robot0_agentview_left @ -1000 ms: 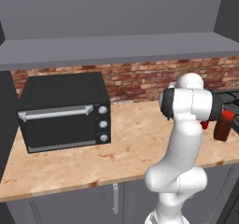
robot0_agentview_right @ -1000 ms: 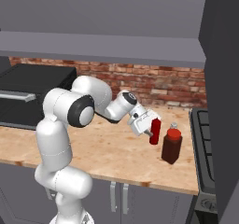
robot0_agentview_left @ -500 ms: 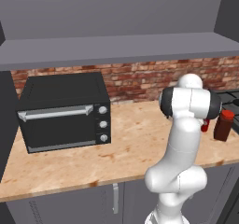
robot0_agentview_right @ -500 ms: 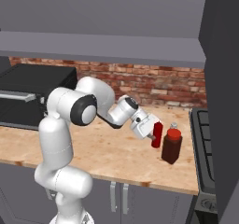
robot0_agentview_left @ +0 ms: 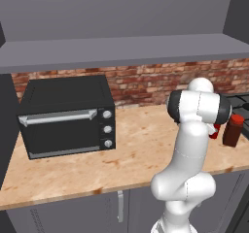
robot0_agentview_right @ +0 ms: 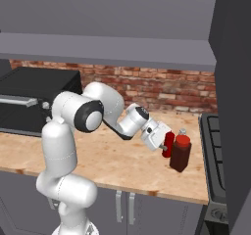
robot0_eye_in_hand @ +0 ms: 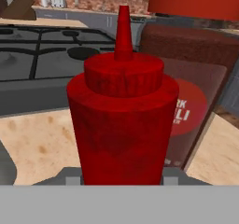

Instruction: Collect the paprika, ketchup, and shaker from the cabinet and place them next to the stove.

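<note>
**Ketchup held beside the paprika**

The ketchup (robot0_agentview_right: pixel 168 144) is pinched upright in the end effector (robot0_agentview_right: pixel 162 142), low over the desk (robot0_agentview_right: pixel 112 160). The paprika (robot0_agentview_right: pixel 180 152) is seen just beside it, toward the stove (robot0_agentview_right: pixel 215 146); contact between them cannot be told.

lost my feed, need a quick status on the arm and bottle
End effector shut on slim red squeeze bottle. Dark paprika jar close beside it, by black stove. Nothing in the way.

Red brick wall (robot0_agentview_left: pixel 146 84) behind a pale wooden counter (robot0_agentview_left: pixel 73 169) (grey cupboard doors (robot0_agentview_right: pixel 162 212) below).
</note>
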